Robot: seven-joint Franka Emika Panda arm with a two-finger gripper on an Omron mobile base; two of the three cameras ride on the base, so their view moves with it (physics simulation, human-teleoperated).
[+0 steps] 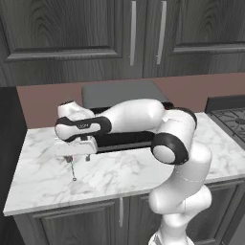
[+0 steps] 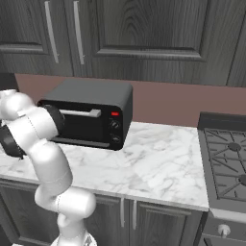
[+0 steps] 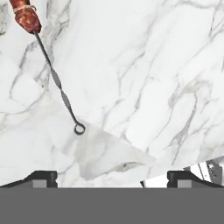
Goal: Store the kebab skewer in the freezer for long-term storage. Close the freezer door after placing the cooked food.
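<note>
Kebab skewer [image 3: 54,78]: laid flat on marble counter [image 1: 124,170], not gripped. Gripper [image 1: 78,157]: poised above and off to one side, jaws spread wide. Toaster oven [image 2: 89,113]: door shut.

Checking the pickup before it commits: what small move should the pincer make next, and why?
Probably shift sideways to centre over the kebab skewer, then descend. In the hand view the skewer lies flat on the marble counter, well off toward one fingertip, while the pincer is wide open and holds nothing. The left base view shows the pincer above and off to one side of it.
</note>
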